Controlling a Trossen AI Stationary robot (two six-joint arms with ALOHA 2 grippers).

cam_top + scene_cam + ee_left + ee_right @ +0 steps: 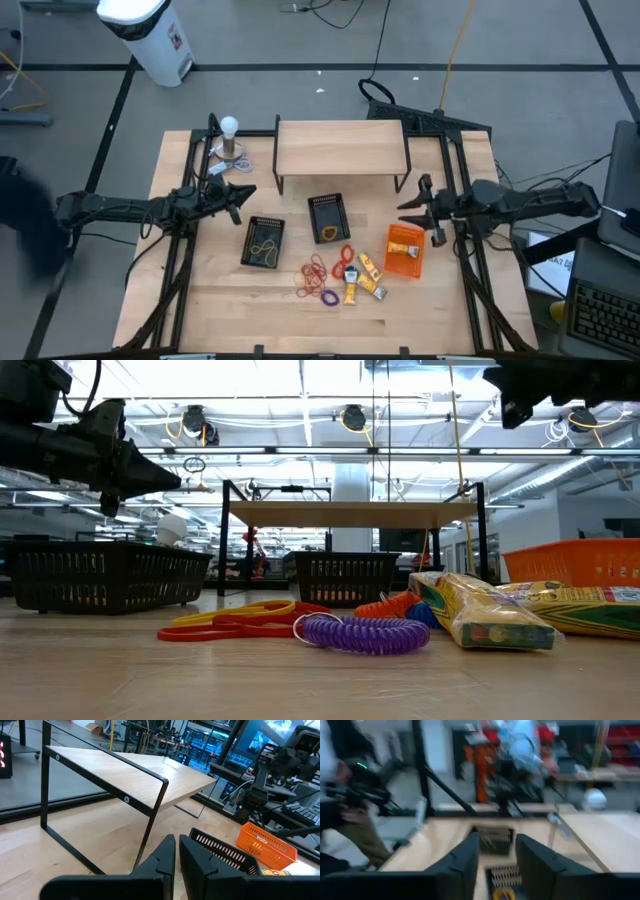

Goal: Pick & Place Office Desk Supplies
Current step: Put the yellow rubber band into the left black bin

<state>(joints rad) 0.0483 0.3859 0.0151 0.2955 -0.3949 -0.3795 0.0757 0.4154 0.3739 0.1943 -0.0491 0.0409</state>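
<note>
Right end effector (432,212): raised above the desk (230,320), just beside the orange basket (404,250) on its far side; fingers parted with a clear gap in the right wrist view, nothing between them. Left end effector (240,198): raised too, well apart from the orange basket across the desk, fingers closed together, empty.

Landmark: orange basket. Beside it toward the left arm, loose on the desk: yellow packets (361,277), then rubber bands (318,276) in red, orange and purple, a purple coil among them. Farther that way, two black baskets (264,242); yellow bands appear inside each. Orange basket contents: a yellow packet.

Progress, as a judgement: a little sorted, most left; the whole pile not yet placed.

Packets: long axes flat on the desk, running roughly from the orange basket's near corner toward the desk's front edge, slightly fanned. Bands: limp loops, no real axis.
</note>
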